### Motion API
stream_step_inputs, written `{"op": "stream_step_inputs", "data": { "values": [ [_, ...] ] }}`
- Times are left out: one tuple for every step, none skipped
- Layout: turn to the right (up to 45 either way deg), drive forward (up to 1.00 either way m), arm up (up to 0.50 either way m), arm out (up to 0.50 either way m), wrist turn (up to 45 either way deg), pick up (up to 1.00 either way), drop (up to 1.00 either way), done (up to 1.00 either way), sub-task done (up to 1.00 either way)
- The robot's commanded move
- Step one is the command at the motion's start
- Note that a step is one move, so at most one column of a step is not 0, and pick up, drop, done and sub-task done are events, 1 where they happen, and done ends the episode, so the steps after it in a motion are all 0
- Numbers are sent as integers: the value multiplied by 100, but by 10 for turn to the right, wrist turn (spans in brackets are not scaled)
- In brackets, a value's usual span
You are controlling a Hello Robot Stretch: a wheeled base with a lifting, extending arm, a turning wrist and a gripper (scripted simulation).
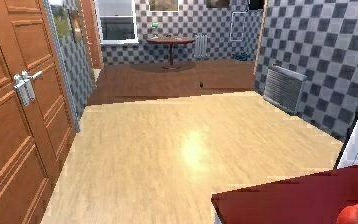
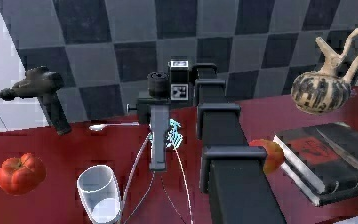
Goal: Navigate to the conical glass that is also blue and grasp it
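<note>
arm side view: fingers (image 2: pixel 158 132) at blue glass (image 2: pixel 177 140); can't tell if holding; tomato (image 2: pixel 20 172) nearby.

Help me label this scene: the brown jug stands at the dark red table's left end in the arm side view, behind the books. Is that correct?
Not quite: the side is wrong. The arm side view shows the brown jug at the right end of the dark red table, behind the books.

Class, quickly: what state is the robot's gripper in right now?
Gripper: cannot tell whether it holds anything; a small blue thing shows at its fingers.
</note>
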Motion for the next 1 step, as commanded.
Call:
{"op": "stream_step_inputs", "data": {
  "values": [
    [0, 0, 0, 0, 450, 0, 0, 0, 0]
  ]
}}
